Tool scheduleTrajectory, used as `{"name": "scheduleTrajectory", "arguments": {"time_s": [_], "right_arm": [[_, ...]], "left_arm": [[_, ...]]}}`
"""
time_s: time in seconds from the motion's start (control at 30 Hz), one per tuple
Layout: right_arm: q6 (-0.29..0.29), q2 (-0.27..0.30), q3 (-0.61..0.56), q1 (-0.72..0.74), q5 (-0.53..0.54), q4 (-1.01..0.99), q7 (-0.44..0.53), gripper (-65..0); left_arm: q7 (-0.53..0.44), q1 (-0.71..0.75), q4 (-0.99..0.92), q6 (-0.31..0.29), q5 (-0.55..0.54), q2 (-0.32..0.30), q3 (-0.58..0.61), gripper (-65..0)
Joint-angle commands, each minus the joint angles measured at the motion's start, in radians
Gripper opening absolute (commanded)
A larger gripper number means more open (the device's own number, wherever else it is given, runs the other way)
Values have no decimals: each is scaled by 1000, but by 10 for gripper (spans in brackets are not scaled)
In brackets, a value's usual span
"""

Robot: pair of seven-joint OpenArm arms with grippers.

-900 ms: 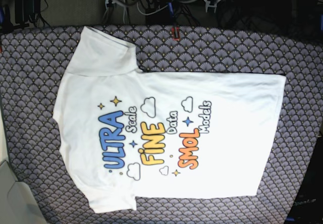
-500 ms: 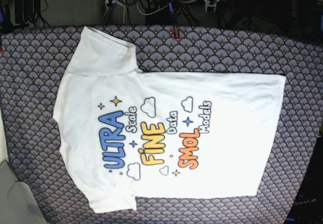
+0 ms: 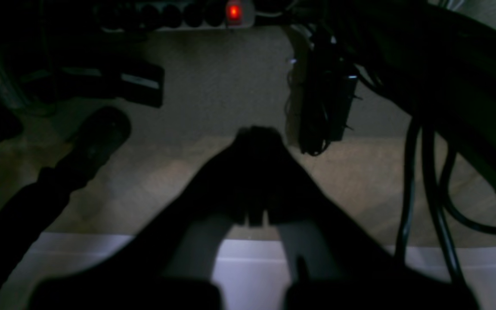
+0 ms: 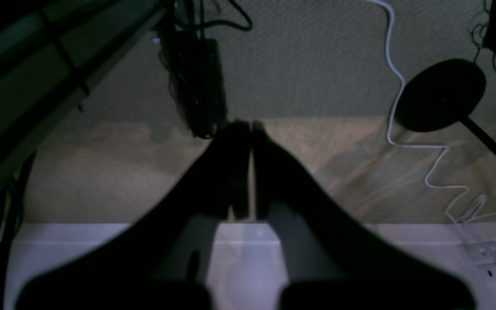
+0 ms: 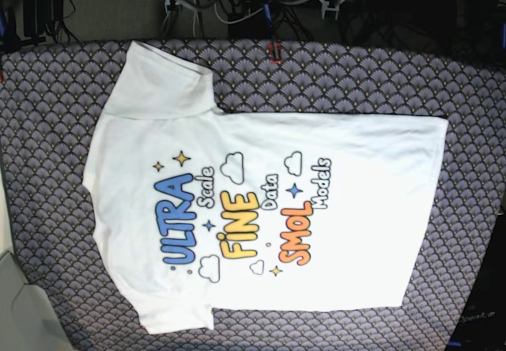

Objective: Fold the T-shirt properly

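The T-shirt (image 5: 261,209) lies spread flat, print side up, on the table (image 5: 356,82), which is covered in a dark cloth with a purple fan-scale pattern. The shirt fills most of the middle of the table and lies sideways in the base view: its collar end is toward the table's left edge and its hem toward the right edge. One sleeve reaches toward the far left corner, the other toward the near edge. The blue "ULTRA", yellow "FINE" and orange "SMOL" lettering shows in full, with small stars and clouds around it.

Neither arm reaches over the table in the base view. The left tool (image 3: 256,135) hangs off the table over a dim floor, its two dark fingers pressed together at the tips with nothing between them. The right tool (image 4: 248,127) is in the same pose, fingers brought together and empty. A white cable (image 4: 407,142) trails across the floor beside it.
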State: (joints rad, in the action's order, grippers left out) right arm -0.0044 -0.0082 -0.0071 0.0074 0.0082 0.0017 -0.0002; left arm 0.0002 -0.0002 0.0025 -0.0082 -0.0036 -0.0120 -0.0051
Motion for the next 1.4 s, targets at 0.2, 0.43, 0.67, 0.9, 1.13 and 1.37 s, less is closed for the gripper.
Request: {"name": "scheduleTrajectory", "arguments": {"time_s": [0.2, 0.43, 0.67, 0.9, 1.13, 1.37], "right_arm": [[8, 1, 2, -2, 3, 1, -2, -650], [8, 1, -4, -74, 2, 82, 16, -650], [8, 6, -8, -320, 0, 387, 56, -650], [10, 20, -8, -604, 0, 766, 56, -650], [10, 58, -1, -903, 0, 1276, 50, -650], [10, 123, 2, -1122, 3, 1797, 47, -650]], "left_arm": [[1, 4, 3, -2, 3, -3, -2, -647], [-30, 39, 41, -3, 3, -23, 0, -647], [-67, 296, 411, -3, 3, -73, -2, -647], [-64, 602, 920, -3, 3, -139, 0, -647], [-64, 877, 1407, 6, 1, -219, -8, -647], [-64, 1041, 1754, 3, -51, -207, -167, -647]]}}
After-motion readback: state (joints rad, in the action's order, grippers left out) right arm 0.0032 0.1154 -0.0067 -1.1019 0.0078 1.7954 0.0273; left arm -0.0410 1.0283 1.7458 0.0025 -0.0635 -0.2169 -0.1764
